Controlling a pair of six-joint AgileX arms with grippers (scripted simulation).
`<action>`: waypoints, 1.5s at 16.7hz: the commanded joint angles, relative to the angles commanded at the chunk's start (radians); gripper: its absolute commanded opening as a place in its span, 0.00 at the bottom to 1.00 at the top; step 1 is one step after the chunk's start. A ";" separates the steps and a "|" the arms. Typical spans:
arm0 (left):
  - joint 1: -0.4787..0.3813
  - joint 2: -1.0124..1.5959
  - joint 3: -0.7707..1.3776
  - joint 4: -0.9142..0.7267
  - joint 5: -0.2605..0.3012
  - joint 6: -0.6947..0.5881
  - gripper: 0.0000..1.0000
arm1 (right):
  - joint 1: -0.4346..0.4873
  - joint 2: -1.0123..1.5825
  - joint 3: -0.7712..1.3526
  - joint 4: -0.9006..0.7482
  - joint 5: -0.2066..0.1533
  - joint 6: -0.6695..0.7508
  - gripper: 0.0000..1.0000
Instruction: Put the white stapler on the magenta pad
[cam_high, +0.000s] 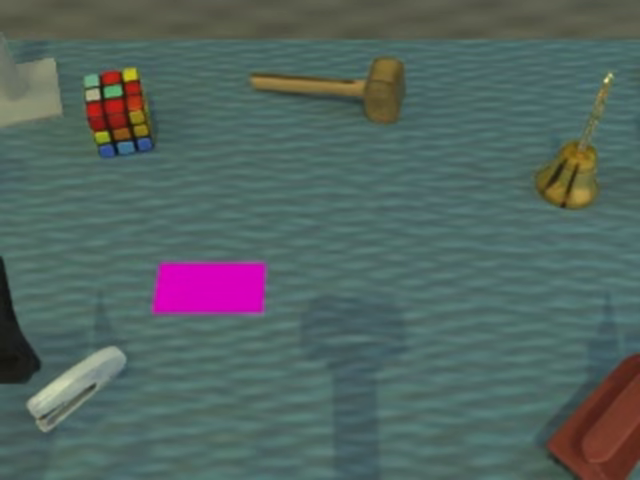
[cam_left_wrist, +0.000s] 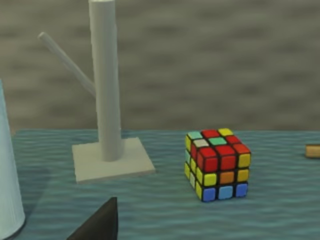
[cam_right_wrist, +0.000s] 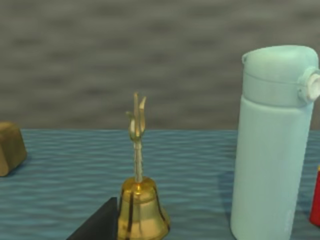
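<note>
The white stapler (cam_high: 77, 387) lies flat on the table near the front left corner, its length running diagonally. The magenta pad (cam_high: 209, 288) lies flat a little behind it and to its right, with nothing on it. My left arm (cam_high: 12, 340) shows as a dark shape at the left edge, just behind the stapler and apart from it. The left wrist view shows only a dark corner of my left gripper (cam_left_wrist: 100, 225); neither stapler nor pad appears there. My right gripper (cam_right_wrist: 100, 225) shows as a dark corner beside the bell in the right wrist view, and it is outside the top view.
A coloured puzzle cube (cam_high: 118, 110) and a white stand (cam_high: 25, 88) sit at the back left. A wooden mallet (cam_high: 335, 88) lies at the back centre and a brass bell (cam_high: 570, 172) at the right. A dark red tray (cam_high: 600, 425) fills the front right corner. A pale bottle (cam_right_wrist: 272, 145) stands near the bell.
</note>
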 joint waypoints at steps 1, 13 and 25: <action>0.000 0.000 0.000 0.000 0.000 0.000 1.00 | 0.000 0.000 0.000 0.000 0.000 0.000 1.00; -0.089 0.658 0.471 -0.496 -0.003 0.241 1.00 | 0.000 0.000 0.000 0.000 0.000 0.000 1.00; -0.196 1.471 1.035 -1.096 -0.007 0.533 1.00 | 0.000 0.000 0.000 0.000 0.000 0.000 1.00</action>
